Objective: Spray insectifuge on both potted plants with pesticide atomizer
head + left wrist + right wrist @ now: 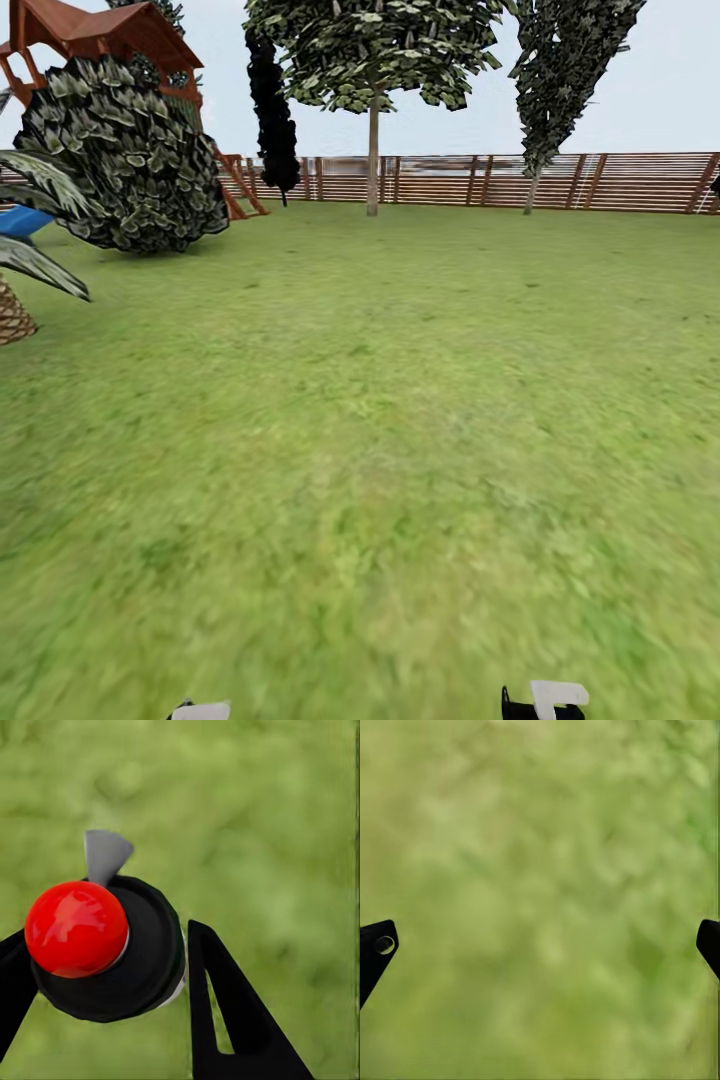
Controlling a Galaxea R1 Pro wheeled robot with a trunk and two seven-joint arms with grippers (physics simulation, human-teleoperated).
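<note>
In the left wrist view my left gripper (105, 934) is shut on the pesticide atomizer (142, 960), seen end-on. It shows as a round dark body with a glossy red dome on top and a grey spout sticking out. A black finger (225, 1020) presses on each side of it. My right gripper (540, 945) is open over bare grass, its black fingertips (375, 949) far apart with nothing between them. The garden lawn (380, 450) stretches ahead in the head view. The potted plants are out of view.
A big round dark bush (120, 160) and a wooden play tower (100, 35) stand at the far left. A scaly palm trunk (12, 318) is at the left edge. Trees (372, 150) and a brown slatted fence (500, 180) close the back.
</note>
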